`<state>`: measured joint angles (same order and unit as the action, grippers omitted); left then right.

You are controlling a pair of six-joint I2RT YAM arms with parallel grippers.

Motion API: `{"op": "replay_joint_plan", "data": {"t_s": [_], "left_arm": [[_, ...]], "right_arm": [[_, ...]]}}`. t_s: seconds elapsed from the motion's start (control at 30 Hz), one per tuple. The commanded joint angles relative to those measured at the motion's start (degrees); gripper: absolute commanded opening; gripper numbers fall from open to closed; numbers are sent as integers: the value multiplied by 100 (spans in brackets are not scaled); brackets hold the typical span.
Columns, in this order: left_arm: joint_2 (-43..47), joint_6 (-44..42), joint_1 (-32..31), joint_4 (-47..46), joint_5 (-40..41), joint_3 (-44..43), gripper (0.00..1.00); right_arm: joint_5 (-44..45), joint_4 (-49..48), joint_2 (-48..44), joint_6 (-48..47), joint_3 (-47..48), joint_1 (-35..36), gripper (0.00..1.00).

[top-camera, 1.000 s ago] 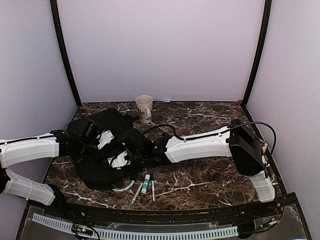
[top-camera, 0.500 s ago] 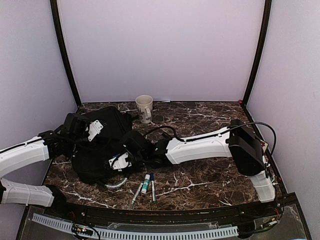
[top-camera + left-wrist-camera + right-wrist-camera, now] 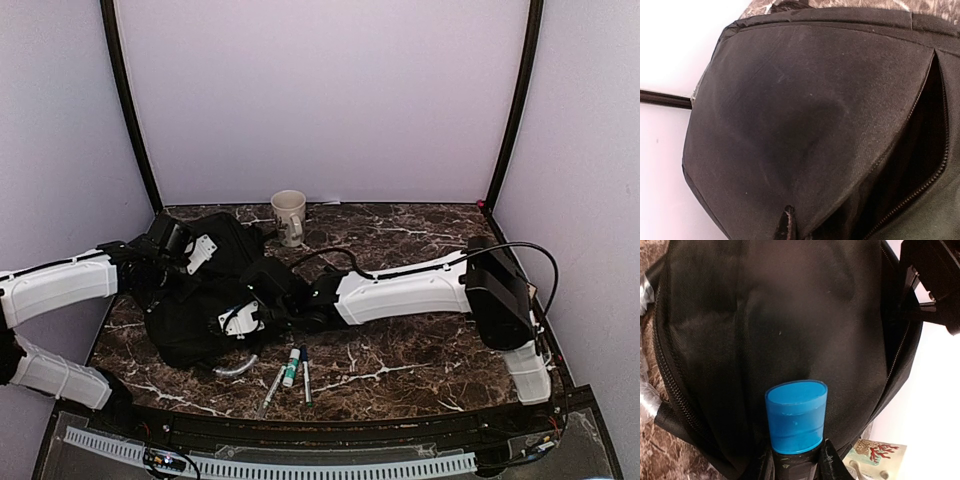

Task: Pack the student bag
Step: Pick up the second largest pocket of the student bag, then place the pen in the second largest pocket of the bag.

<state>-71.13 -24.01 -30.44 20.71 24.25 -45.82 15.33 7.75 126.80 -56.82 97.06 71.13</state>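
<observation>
On the marble tabletop (image 3: 420, 360), both arms stretch low across the bag (image 3: 190, 320). The left end effector (image 3: 787, 227) pinches its fabric, and the right end effector (image 3: 795, 460) grips a blue-capped stick (image 3: 796, 417).

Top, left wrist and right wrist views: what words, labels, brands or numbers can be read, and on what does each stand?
No text can be read in any view.
The mug: printed pattern, too small to read.
The marker: green and white label, too small to read.
The bag: no label showing.
The blue-capped stick: blank cap.
The cream thing beside the bag: red coral picture, no letters.
</observation>
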Motion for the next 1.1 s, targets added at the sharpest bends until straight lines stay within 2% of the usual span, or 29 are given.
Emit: {"op": "replay_joint_plan", "data": {"t_s": [0.0,0.1,0.2,0.37,0.73,0.87,1.07], "left_arm": [[813,538,3,-145,-1127,-257,0],[1176,770,9,-202,-1790,-286,0],[1258,898,5,-229,-2117,-308,0],[1277,916,20,-706,-2232,19,0],[1414,1140,576,-1189,-3254,165,0],[1443,1271,748,-1299,-3886,199,0],[1483,1355,842,-1406,-4128,295,0]], "right_arm": [[-114,319,-617,307,159,32,0],[-376,871,-723,655,577,27,0],[-578,1342,-637,814,1069,31,0],[-360,1262,-254,379,1480,88,0],[294,142,310,-511,1011,139,0],[847,-944,648,-922,952,121,0],[1159,-2130,1428,-1399,1503,-15,0]]}}
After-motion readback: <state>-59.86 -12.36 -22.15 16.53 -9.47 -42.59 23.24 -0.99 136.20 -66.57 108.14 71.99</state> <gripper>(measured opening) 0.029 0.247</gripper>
